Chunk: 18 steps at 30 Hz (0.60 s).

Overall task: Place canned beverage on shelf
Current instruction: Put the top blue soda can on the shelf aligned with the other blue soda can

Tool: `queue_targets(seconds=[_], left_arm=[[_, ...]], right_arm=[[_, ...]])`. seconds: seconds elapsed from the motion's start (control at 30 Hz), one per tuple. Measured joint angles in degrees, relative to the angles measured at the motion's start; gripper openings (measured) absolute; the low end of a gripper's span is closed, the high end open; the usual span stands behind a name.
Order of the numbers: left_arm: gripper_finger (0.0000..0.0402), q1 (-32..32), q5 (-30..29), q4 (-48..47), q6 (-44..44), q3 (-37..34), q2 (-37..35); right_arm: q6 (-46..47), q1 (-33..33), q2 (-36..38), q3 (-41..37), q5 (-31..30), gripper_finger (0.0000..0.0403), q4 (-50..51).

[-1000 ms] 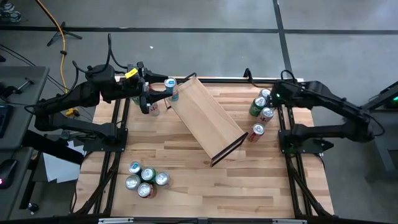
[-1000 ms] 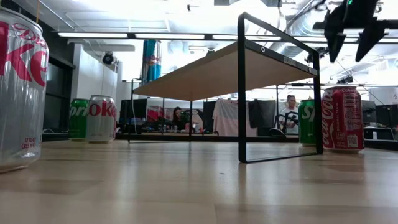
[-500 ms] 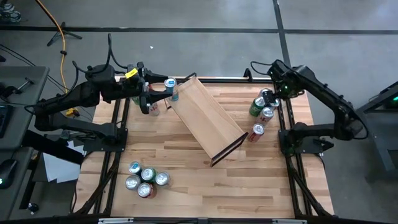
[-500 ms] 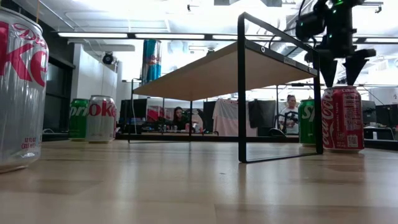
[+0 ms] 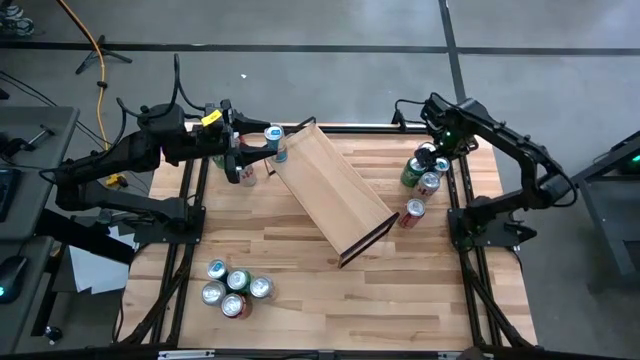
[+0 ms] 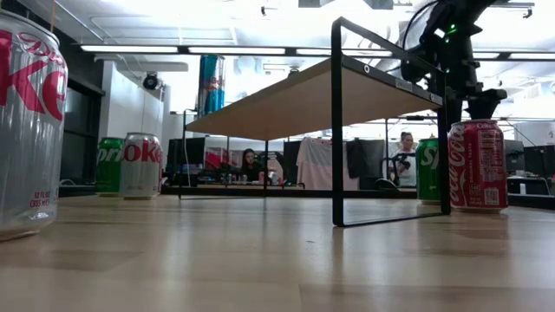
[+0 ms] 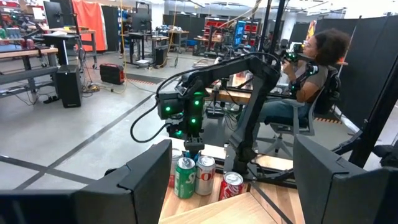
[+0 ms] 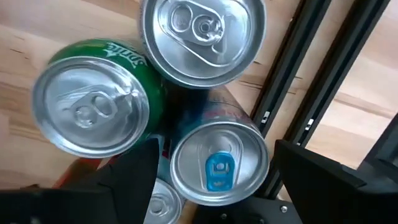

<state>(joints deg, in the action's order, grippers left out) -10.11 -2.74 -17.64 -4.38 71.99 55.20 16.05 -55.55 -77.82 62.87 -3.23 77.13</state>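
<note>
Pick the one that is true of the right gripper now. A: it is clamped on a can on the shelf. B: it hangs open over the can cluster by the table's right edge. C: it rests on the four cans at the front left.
B: the right gripper hangs open above the blue-tabbed can in the can cluster; its fingers straddle that can in the right wrist view.

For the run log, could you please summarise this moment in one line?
right pincer: open over blue-tab can | left pincer: open at shelf | blue can on shelf
</note>
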Motion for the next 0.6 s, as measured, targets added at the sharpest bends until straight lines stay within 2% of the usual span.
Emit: queue_targets(seconds=[0.4, 0.5, 0.6], left_arm=[[0.0239, 0.0, 0.0, -0.8, 0.1, 0.0, 0.0], [0.0239, 0.0, 0.0, -0.8, 0.1, 0.0, 0.0], [0.0239, 0.0, 0.0, -0.8, 0.1, 0.0, 0.0]], right_arm=[[1.9, 0.6, -2.2, 0.0, -2.3, 0.0303, 1.0], [2.1, 0.6, -2.2, 0.0, -2.3, 0.0285, 0.9], [2.2, 0.6, -2.2, 0.0, -2.3, 0.0249, 0.9]])
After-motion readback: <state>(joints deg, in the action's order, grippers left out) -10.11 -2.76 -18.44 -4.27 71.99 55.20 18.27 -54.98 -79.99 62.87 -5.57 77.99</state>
